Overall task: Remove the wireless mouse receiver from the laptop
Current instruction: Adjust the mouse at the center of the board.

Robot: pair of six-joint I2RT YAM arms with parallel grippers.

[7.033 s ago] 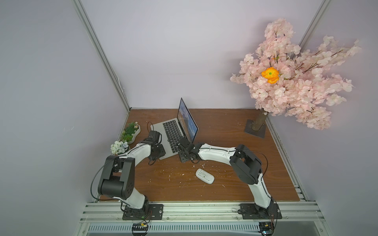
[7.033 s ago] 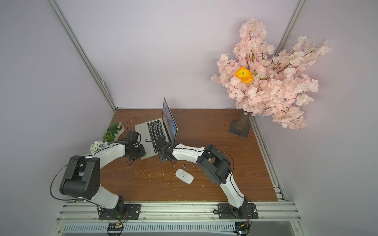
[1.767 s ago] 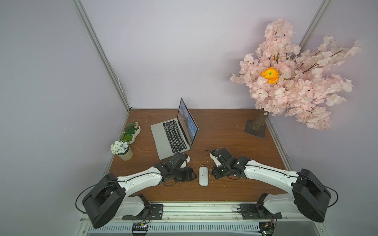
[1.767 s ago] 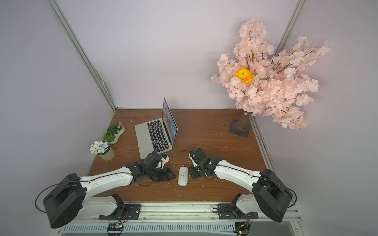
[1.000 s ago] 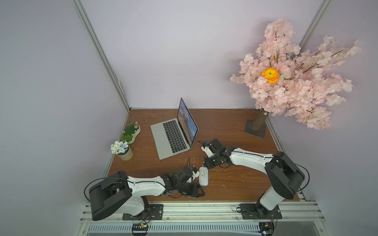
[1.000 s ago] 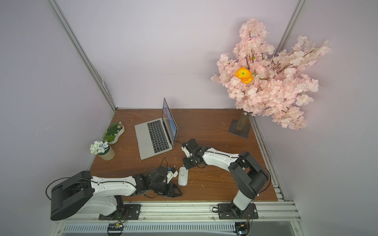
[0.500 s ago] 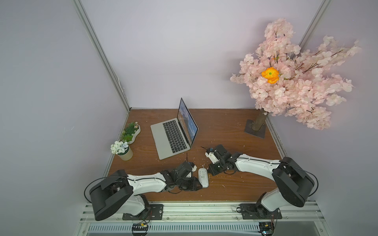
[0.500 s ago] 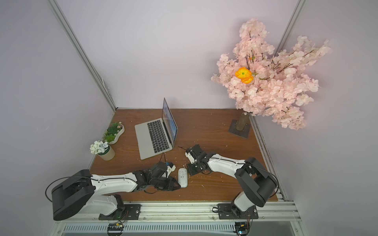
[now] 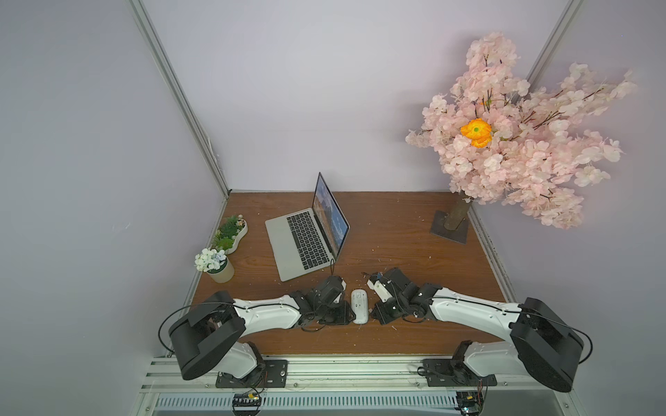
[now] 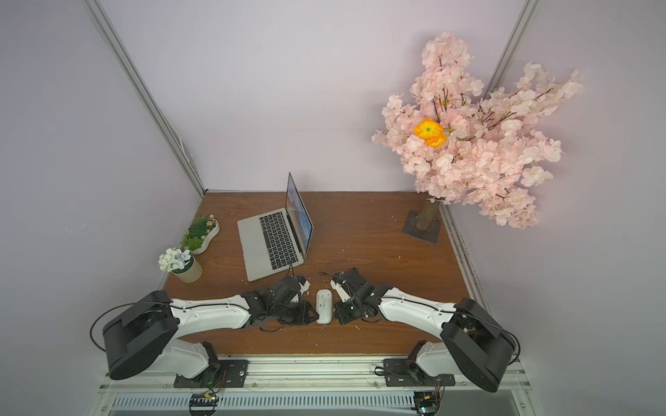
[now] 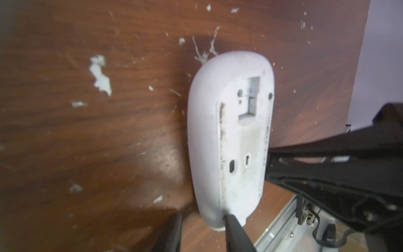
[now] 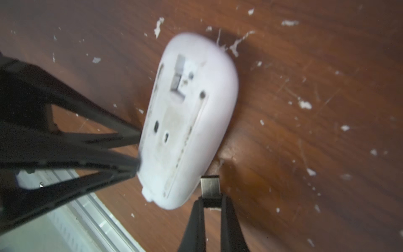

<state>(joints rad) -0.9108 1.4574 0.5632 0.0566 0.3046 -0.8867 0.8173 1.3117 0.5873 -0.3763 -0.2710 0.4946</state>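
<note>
1. The wireless mouse receiver (image 12: 210, 186) is being pinched by its dark end between the jaws of the right gripper (image 12: 211, 203) — its metal plug is sticking out just beside the mouse (image 9: 359, 306).
2. The mouse is lying underside up near the front edge of the surface (image 9: 396, 234), between both grippers.
3. The jaws of the left gripper (image 11: 202, 222) are being held narrowly apart — one tip is touching the mouse's rim.
4. The laptop (image 9: 306, 241) is standing open toward the back-left corner, well apart from the receiver.
</note>
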